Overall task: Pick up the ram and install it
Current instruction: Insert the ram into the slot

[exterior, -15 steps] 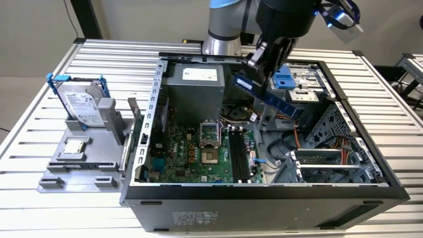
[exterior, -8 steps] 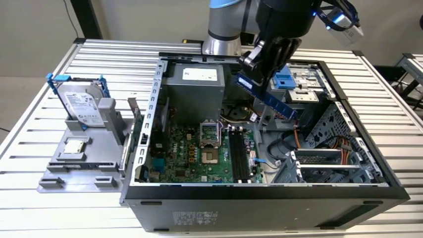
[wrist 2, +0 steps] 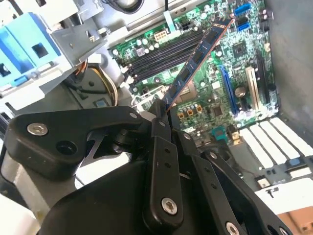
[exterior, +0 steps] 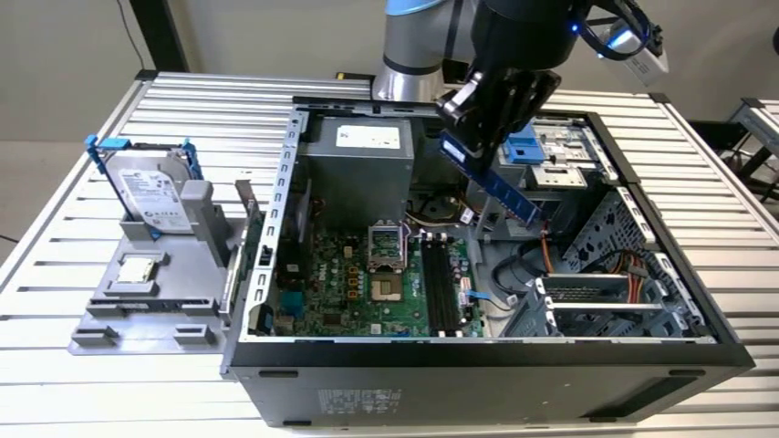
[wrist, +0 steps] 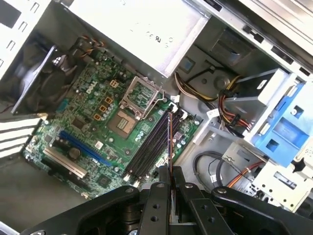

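Hanging over the open computer case (exterior: 283, 182), the tool (exterior: 472, 139) gripped the ram (exterior: 512, 196) in the exterior view. Its fingers were closed on the stick's upper end, and the stick slanted down toward five o'clock above the case's inside. The black memory slots (exterior: 441, 287) lay at about seven o'clock from the stick's lower tip. At nine o'clock from the case, on the slatted surface (exterior: 219, 100), a grey stand (exterior: 182, 310) carried the hard drive (exterior: 152, 187) and a small square processor chip (exterior: 138, 269).

In the second wrist view the ram (wrist 2: 195, 54) showed its broad face with a row of dark chips. The tool (wrist 2: 159, 111) clamped one end of it. The stick reached out over the green motherboard (wrist 2: 234, 49) and crossed the memory slots (wrist 2: 161, 49) at an angle.

In the first wrist view the ram (wrist: 169, 142) appeared edge-on, a thin line running out from the tool (wrist: 169, 177) over the memory slots (wrist: 149, 147). That view also took in the bare processor socket (wrist: 122, 122) and the case fan (wrist: 41, 68).
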{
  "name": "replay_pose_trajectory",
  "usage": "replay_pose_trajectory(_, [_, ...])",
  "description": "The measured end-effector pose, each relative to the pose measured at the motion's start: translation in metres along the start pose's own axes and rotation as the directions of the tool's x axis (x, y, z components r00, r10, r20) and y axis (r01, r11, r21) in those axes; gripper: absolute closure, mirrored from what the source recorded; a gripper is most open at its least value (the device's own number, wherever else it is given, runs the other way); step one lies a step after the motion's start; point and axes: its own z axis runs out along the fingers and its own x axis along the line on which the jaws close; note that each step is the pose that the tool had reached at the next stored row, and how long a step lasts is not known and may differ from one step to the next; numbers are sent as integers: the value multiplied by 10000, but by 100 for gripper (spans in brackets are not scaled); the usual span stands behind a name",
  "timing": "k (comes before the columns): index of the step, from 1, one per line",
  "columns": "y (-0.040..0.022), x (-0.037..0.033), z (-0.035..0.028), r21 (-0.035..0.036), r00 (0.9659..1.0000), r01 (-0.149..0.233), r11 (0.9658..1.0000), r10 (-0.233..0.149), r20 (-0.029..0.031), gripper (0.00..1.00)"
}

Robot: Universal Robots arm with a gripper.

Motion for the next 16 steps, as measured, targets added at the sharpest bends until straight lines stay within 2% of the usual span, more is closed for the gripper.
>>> replay_pose_trajectory(4, [0, 0, 0, 1, 9980, -632, 9980, 632, 11, 100])
replay_pose_trajectory(7, [0, 0, 0, 0, 9939, -1100, 9939, 1100, 21, 100])
replay_pose_trajectory(12, [0, 0, 0, 0, 9806, -1958, 9806, 1958, 37, 100])
replay_pose_trajectory(16, [0, 0, 0, -2, 9662, -2576, 9662, 2576, 49, 100])
